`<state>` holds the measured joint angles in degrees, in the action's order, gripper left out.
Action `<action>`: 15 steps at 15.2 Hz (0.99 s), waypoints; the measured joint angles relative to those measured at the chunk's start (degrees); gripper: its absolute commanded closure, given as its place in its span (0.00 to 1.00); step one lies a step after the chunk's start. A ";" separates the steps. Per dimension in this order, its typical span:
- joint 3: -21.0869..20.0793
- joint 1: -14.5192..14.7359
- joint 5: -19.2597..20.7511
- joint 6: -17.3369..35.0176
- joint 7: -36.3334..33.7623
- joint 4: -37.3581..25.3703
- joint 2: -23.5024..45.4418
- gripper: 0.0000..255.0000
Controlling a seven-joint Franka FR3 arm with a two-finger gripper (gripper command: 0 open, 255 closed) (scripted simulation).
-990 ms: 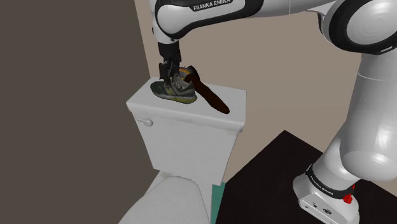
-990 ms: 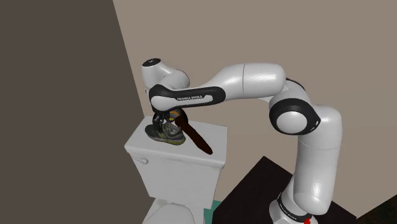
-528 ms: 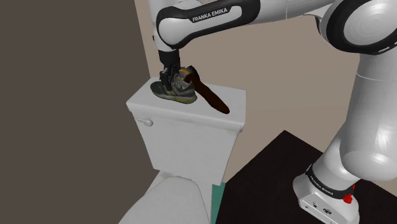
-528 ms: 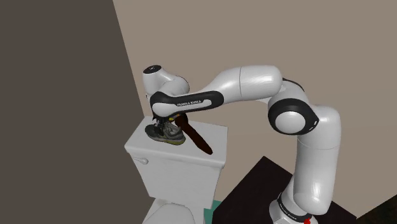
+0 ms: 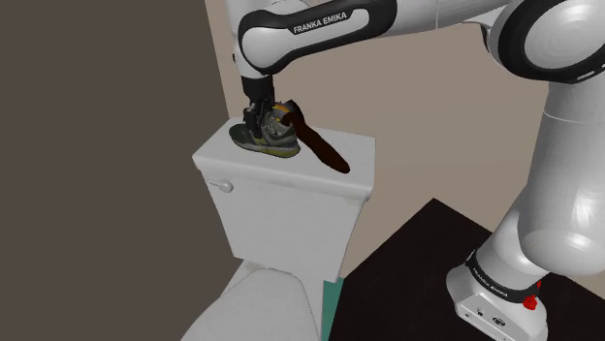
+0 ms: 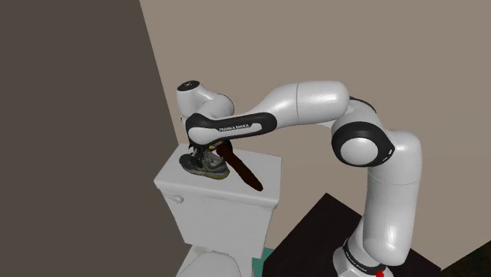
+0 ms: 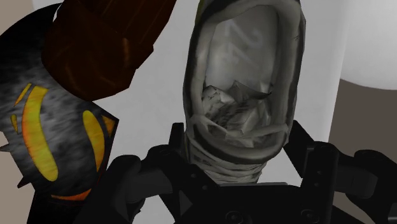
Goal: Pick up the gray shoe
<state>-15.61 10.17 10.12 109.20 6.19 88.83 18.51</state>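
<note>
The gray shoe [image 5: 266, 138] sits on the white toilet tank lid [image 5: 351, 153], toward the shoulder view's left end, its sole flat on the lid. The black claw [image 5: 257, 114] comes straight down over it. In the wrist view the two fingers [image 7: 175, 137] press against opposite sides of the shoe [image 7: 242, 89], clamped on it, with crumpled pale stuffing showing in its opening. The white arm [image 5: 320, 21] stands lower than a second ago and matches its pose of half a second ago (the shoe has not shifted on the lid in that time).

A long brown object [image 5: 326, 151] lies just beside the shoe, slanting toward the lid's front edge; what it is cannot be made out. Next to it the wrist view shows a dark item with orange marks [image 7: 48, 133], partly under the brown object [image 7: 108, 44] and hard to identify. In the second exterior view the claw [image 6: 203, 151] hides much of the shoe's [image 6: 201, 165] upper.
</note>
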 measured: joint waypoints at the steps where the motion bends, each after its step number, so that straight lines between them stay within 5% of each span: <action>1: 0.00 -0.01 -0.01 0.00 0.02 -0.01 0.00 1.00; 15: -0.25 0.58 -0.34 -10.06 0.97 -10.00 0.10 1.00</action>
<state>-15.86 10.75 9.78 99.14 7.16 78.83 18.62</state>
